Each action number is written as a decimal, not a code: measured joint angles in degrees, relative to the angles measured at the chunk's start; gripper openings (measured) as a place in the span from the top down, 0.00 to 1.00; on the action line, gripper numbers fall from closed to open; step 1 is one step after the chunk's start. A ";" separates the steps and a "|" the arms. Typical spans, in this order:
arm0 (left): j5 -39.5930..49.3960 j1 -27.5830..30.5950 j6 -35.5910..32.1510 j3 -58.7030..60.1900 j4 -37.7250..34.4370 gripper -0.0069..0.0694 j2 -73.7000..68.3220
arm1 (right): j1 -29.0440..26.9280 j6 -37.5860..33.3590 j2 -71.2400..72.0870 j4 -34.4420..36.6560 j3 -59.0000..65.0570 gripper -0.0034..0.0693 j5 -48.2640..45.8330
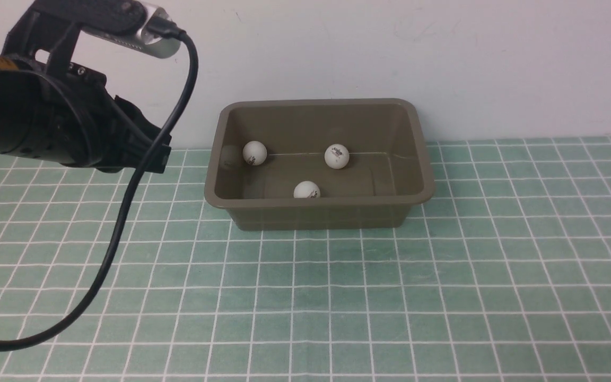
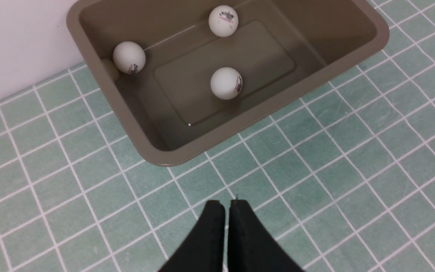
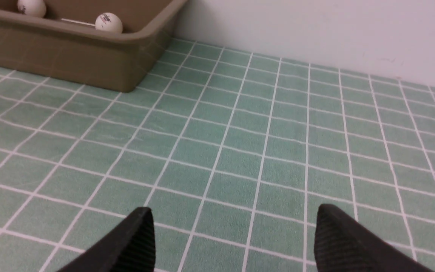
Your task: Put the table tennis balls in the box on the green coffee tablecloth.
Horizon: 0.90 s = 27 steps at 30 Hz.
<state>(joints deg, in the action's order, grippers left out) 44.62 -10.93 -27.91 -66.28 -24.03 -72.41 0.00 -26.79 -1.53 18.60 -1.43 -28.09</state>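
The olive-brown box [image 1: 422,159] [image 2: 240,124] [image 3: 70,56] stands on the green coffee tablecloth [image 1: 337,297] against the back wall. Three table tennis balls lie inside it: one at its left [image 1: 254,153] [image 2: 128,57], one towards the back [image 1: 336,156] [image 2: 223,20] and one near the front wall [image 1: 306,190] [image 2: 226,83]. My left gripper [image 2: 227,206] is shut and empty, raised to the left of the box; in the front view its fingers show at the right end of the arm. My right gripper [image 3: 232,223] is open and empty, low over bare cloth to the right of the box.
A white wall [image 1: 443,53] rises right behind the box. The left arm's black cable [image 1: 125,212] hangs in a loop down to the cloth at the front left. The chequered cloth spreads over the whole table around the box.
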 joint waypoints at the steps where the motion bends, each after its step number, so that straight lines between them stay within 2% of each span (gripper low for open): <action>1: 0.06 0.00 -0.08 0.00 0.00 0.91 0.00 | -0.21 0.00 0.74 0.08 0.70 0.25 0.06; 18: 0.13 0.00 -2.31 0.00 -0.44 0.91 -0.05 | -2.53 0.00 2.26 0.75 2.52 0.25 4.29; 27: 0.31 0.00 -2.97 0.00 -5.70 0.91 -0.05 | -2.60 0.00 2.26 0.75 2.52 0.25 4.29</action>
<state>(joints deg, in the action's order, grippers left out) 44.93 -10.93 -30.88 -66.28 -29.73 -72.46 -2.60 -26.79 0.73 19.35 1.09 -23.80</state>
